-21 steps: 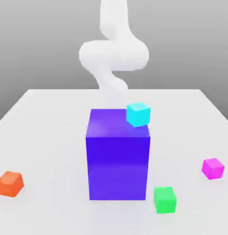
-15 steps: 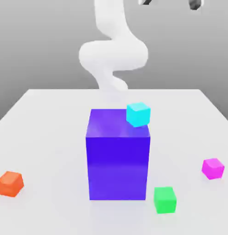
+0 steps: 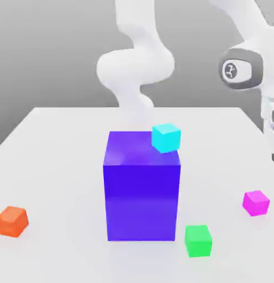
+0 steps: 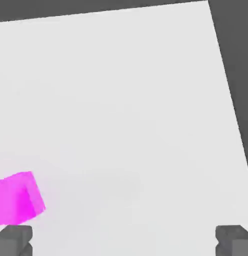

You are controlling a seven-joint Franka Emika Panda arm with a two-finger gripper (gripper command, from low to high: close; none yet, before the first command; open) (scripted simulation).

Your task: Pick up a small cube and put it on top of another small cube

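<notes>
The small magenta cube (image 3: 256, 202) rests on the white table (image 3: 62, 143) at the exterior view's right. In the hand view the same magenta cube (image 4: 16, 197) lies close to one fingertip (image 4: 13, 241), off to the side of the gap. My gripper (image 4: 123, 242) is open, with bare table between its fingers. The arm's wrist (image 3: 244, 69) hangs at the exterior view's right edge, above and a little behind the magenta cube. A green small cube (image 3: 198, 240) and an orange one (image 3: 12, 221) also lie on the table.
A big blue-purple block (image 3: 141, 193) stands mid-table. A cyan cube (image 3: 166, 137) sits at its top far right corner. In the hand view, the table's edge (image 4: 228, 85) runs close by the gripper.
The arm has swung down from above the picture into the exterior view's right side, over the area near the magenta cube. No cube has moved.
</notes>
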